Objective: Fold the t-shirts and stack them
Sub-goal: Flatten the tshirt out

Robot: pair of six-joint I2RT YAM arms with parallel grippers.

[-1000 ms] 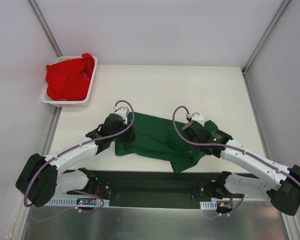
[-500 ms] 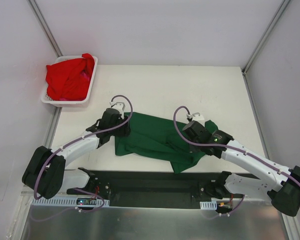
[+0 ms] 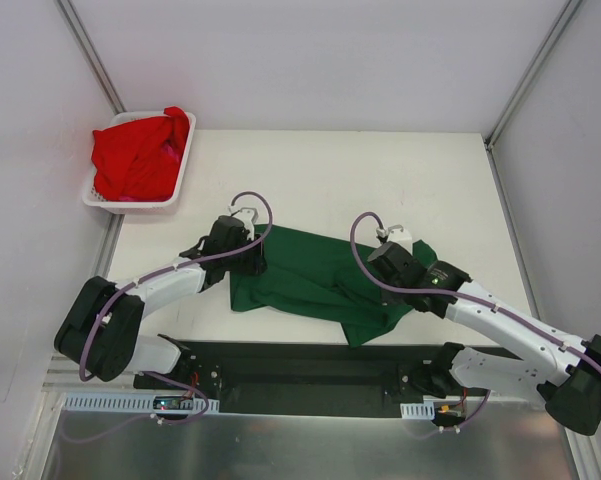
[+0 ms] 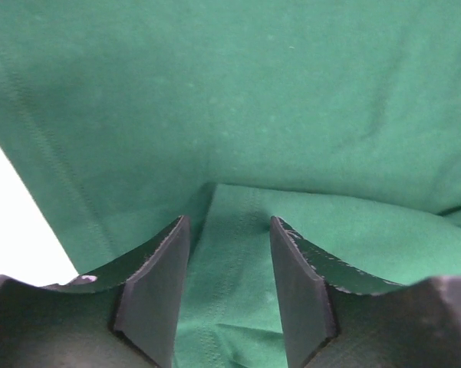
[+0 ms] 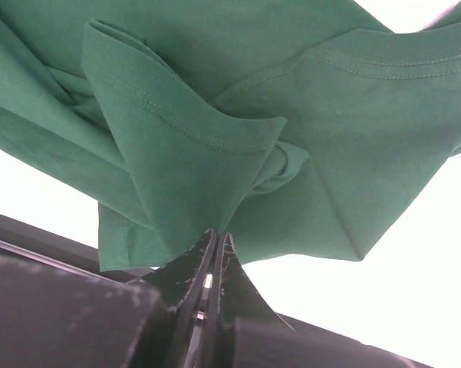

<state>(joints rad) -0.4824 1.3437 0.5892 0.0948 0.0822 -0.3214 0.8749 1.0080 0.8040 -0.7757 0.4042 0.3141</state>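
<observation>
Two shirts logged from overhead: green t-shirt (image 3: 315, 275), crumpled, near the middle of the table's (image 3: 380, 170) front edge, and red t-shirt (image 3: 135, 155) heaped in the white basket (image 3: 183, 165) at the far-left corner, likely awaiting its turn. Left wrist: left gripper (image 4: 228, 230) parted, jaws straddling a crease of green cloth, seemingly poised to pinch. Right wrist: right gripper (image 5: 217, 236) clamped on a gathered green fold, presumably to draw the shirt flat.
</observation>
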